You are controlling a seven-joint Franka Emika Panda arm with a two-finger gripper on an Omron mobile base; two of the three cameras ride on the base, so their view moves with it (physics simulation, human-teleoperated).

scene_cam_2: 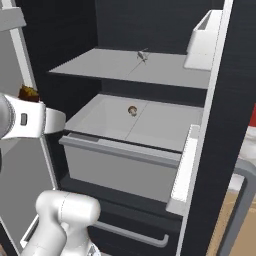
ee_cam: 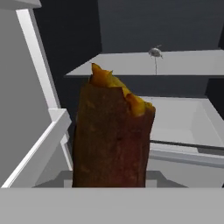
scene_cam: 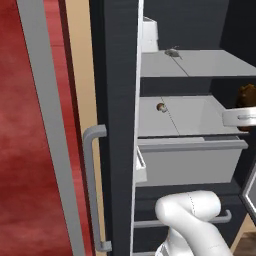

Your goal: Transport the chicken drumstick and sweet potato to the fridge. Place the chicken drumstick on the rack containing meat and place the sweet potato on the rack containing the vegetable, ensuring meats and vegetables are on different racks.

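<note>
Two shelves stand open in the fridge (scene_cam: 117, 75), and each already carries a marker item: a small grey piece on the flat rack containing meat (scene_cam_2: 100, 67), and a little brown-capped mushroom (scene_cam_2: 132, 110) in the walled rack containing the vegetable (scene_cam_2: 165, 125) just below it. The claw (ee_cam: 109, 186) is pinching the sweet potato (ee_cam: 113, 135) — a dark reddish-brown lump with an orange broken top — upright between its tips, so the lump juts ahead of the claw toward the shelves. It hangs near the front lip of the walled tray, at the tray's side next to a door bin, likely because that tray is its proper home — not yet over it.
</note>
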